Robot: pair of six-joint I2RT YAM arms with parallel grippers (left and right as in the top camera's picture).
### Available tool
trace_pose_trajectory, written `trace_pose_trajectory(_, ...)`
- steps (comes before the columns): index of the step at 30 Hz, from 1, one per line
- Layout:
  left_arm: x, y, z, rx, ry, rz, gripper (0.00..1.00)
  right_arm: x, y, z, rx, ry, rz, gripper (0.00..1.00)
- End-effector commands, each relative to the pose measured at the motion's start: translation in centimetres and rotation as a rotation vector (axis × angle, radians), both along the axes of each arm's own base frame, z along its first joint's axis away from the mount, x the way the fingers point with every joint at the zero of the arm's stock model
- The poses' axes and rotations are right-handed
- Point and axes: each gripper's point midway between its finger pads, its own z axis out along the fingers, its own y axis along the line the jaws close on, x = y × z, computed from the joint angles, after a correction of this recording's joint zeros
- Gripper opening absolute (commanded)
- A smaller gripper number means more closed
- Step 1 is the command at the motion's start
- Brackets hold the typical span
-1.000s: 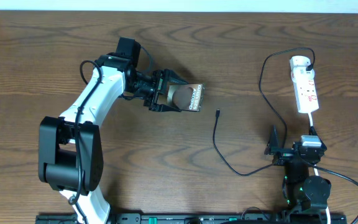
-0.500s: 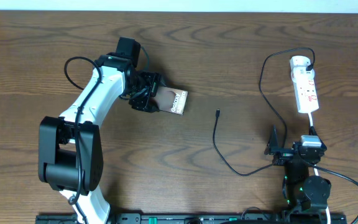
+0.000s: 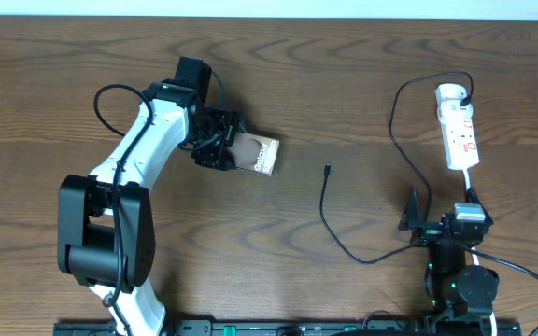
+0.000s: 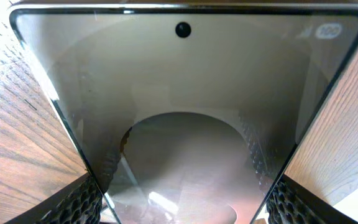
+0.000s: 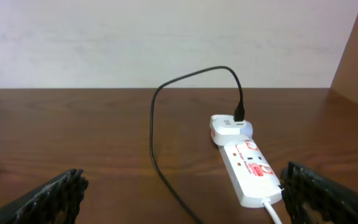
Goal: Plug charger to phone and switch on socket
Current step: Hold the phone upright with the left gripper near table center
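At the left-centre of the surface [image 3: 362,84], the left fingers [image 4: 73,202] are pinching the phone [image 3: 257,152], presumably steadying it for the charger [image 3: 322,201].

phone [image 3: 260,154] left of centre, in left gripper [image 3: 233,149]. charger [image 3: 323,207] tip right of phone, not touching; cable loops right, plugged into far end of socket [image 3: 459,131]. right gripper [image 3: 415,217] in front of socket

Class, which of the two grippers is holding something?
The left gripper: it is shut on the phone, while the right gripper stands open, gripping nothing.
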Motion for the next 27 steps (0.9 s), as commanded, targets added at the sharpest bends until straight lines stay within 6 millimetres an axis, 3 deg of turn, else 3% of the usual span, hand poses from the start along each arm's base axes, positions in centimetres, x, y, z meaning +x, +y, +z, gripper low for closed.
trace_pose_trajectory(1,0.6,-0.3,2.1,-0.019,-0.05,0.007,0.07,0.0,0.0,0.5,0.04,-0.026,-0.003,0.99)
trace_pose_trajectory(3,0.7,-0.3,2.1,-0.018,-0.053,0.004,0.07,0.0,1.4,0.6,0.08,-0.028,0.08,0.99)
trace_pose_trajectory(7,0.9,0.4,1.7,0.039,-0.09,-0.042,0.07,0.1,3.8,-1.1,0.178,0.057,0.209,0.99)
trace_pose_trajectory(13,0.8,5.5,-1.7,0.437,-0.118,-0.059,0.07,0.9,4.6,-0.8,0.18,0.054,0.258,0.99)
trace_pose_trajectory(21,-1.4,5.8,-7.2,0.467,0.028,-0.098,0.07,1.3,5.1,-2.2,0.192,0.116,0.285,0.99)
trace_pose_trajectory(27,-1.8,6.0,-8.5,0.479,0.062,-0.105,0.07,1.2,5.3,-2.3,0.194,0.123,0.295,0.99)
